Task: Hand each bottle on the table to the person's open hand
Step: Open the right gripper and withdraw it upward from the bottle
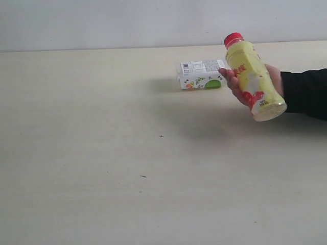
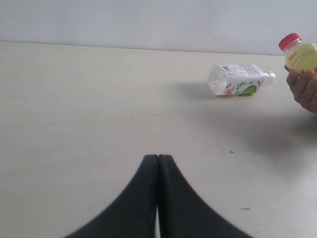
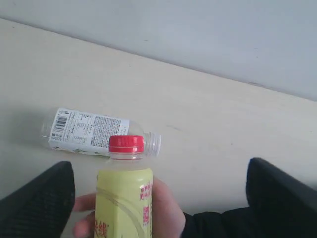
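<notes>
**Pincers and bottles.** The right pincer (image 3: 158, 163) is standing wide apart and clamping nothing. The yellow juice bottle (image 3: 124, 198) and the person's hand (image 3: 166, 213) gripping it are sitting between its two black fingers (image 3: 39, 203), touching neither. The left pincer (image 2: 158, 161) is showing its jaws pressed together, holding nothing. Both bottles are well apart from it.

**Exterior view.** The hand (image 1: 236, 88) is entering from 3 o'clock in a black sleeve (image 1: 306, 92). It is holding the yellow bottle (image 1: 253, 81) clear of the worktop (image 1: 102, 153), tilted, with the red cap pointing to about 11 o'clock and the base to 5 o'clock. The clear bottle (image 1: 202, 74) with the white-and-green label is lying on its side at the hand's 9 o'clock, its long axis running 9 to 3 o'clock.

**Differences between views.** The left wrist view is showing the clear bottle (image 2: 237, 79) with its neck pointing toward the hand (image 2: 304, 89). In the exterior view the hand's fingers are covering that neck. The right wrist view is showing the clear bottle (image 3: 89, 131) with its printed barcode panel facing the camera. Only the wrist views are showing the pincers.
</notes>
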